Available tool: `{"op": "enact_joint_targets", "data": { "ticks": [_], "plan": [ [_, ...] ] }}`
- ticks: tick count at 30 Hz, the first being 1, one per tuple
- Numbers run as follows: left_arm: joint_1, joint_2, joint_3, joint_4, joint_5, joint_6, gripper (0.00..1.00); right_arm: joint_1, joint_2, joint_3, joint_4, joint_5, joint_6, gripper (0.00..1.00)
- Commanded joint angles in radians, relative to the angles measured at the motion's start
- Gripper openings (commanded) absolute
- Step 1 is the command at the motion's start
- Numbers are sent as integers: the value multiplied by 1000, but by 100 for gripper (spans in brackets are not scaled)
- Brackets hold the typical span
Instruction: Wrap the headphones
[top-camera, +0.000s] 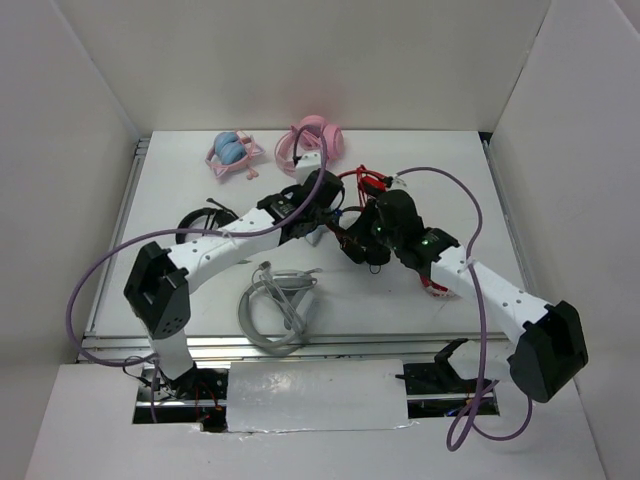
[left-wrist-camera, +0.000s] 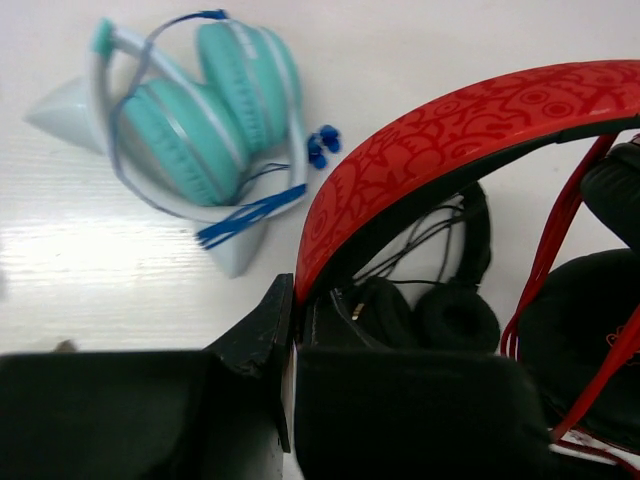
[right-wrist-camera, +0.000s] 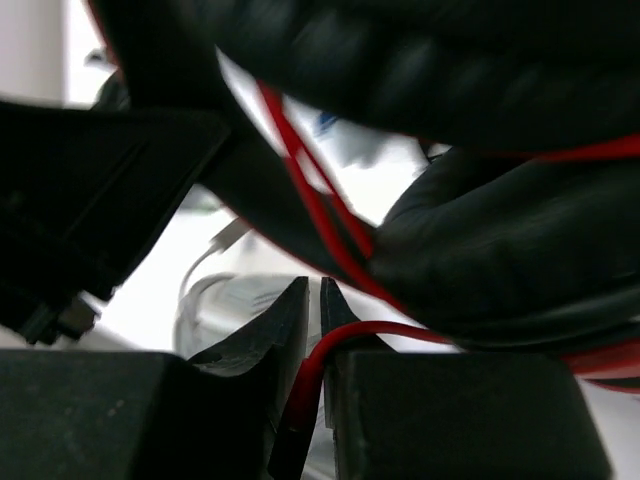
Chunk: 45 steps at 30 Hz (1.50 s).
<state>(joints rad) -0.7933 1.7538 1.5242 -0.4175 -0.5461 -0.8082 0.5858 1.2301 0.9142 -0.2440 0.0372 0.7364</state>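
Note:
The headphones hang between my two arms above the table's middle. In the left wrist view their red patterned headband arcs up and right, and my left gripper is shut on its lower end. A black ear pad and strands of the thin red cable show at the right. In the right wrist view my right gripper sits under a black ear pad. Its jaws stand a narrow slit apart with the red cable running down between them.
A teal and white pair of headphones lies behind the left gripper, and a small black on-ear pair lies under the headband. A pink pair sits at the back. A whitish corded pair lies near the front.

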Motion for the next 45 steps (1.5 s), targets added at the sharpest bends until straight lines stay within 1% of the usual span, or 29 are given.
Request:
{"op": "enact_joint_targets", "data": {
  "ticks": [1,5,7,9,10,11,12,13,16,20,24,27,28,31,35,38,40,41,42,43,44,45],
  "plan": [
    [-9,48,83,106,75,35,0,-44,-35,87,-89,173,-26,18],
    [-14,117,160,125,124,73,0,-99,-5,129,-130,175,-69,19],
    [-14,168,226,115,149,87,0,-124,29,167,-164,190,-88,20],
    [-14,196,274,97,156,92,0,-145,54,192,-182,231,-94,23],
    [-14,219,280,95,163,95,0,-155,75,208,-184,231,-100,25],
    [-14,228,289,103,169,98,0,-170,95,222,-181,227,-109,29],
    [-14,236,297,105,175,102,0,-178,95,222,-181,221,-120,29],
    [-14,251,303,108,189,106,0,-182,118,238,-181,214,-124,33],
    [-14,282,343,106,213,116,0,-204,164,265,-196,208,-135,38],
    [-14,299,363,109,276,135,0,-210,200,272,-192,205,-131,39],
    [-14,293,364,125,304,147,0,-234,233,282,-190,205,-134,39],
    [-11,311,409,108,317,159,0,-259,252,282,-201,208,-140,40],
    [-4,328,422,102,346,159,0,-274,255,278,-198,207,-143,41],
    [18,355,448,94,429,153,0,-294,272,262,-167,167,-157,42],
    [31,392,485,89,456,155,0,-311,308,276,-141,110,-196,45],
    [39,443,573,60,471,181,0,-322,351,322,-124,86,-242,45],
    [55,487,634,65,497,195,0,-351,393,370,-124,73,-262,44],
    [66,501,652,78,536,185,0,-374,408,383,-124,70,-272,43],
    [92,519,640,170,595,184,0,-386,439,412,-130,49,-279,43],
    [103,530,625,219,644,166,0,-398,457,426,-138,37,-290,43],
    [115,544,634,256,726,147,0,-411,486,449,-144,35,-295,43],
    [129,594,669,256,732,138,0,-434,497,457,-144,27,-296,43]
  ]
}}
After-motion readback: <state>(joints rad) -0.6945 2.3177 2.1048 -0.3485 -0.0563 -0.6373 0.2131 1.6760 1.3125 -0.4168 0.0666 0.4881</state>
